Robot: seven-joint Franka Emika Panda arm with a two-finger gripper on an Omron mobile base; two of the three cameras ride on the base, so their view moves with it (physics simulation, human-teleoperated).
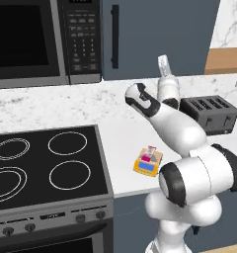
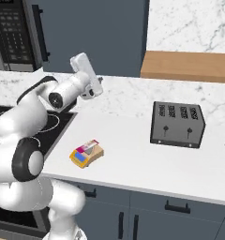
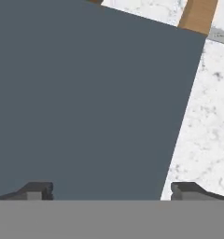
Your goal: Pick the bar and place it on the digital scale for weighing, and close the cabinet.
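**Bar's on the scale, hand up at the cabinet**

The small flat pink-magenta wrapped bar [image 1: 149, 153] is lying on the square yellow-orange digital scale [image 1: 146, 165] on the white counter [image 2: 133, 154]. The two-finger gripper [image 3: 111, 190], fingers spread wide and empty, faces the slate blue-grey wall cabinet door [image 3: 86, 93], right up close

We see a home kitchen. A black stove [image 1: 46, 163] with four ring burners stands beside a white marble counter [image 2: 133, 150], with a microwave [image 1: 41, 39], a toaster [image 2: 176, 124] and blue-grey cabinets [image 1: 160, 34].
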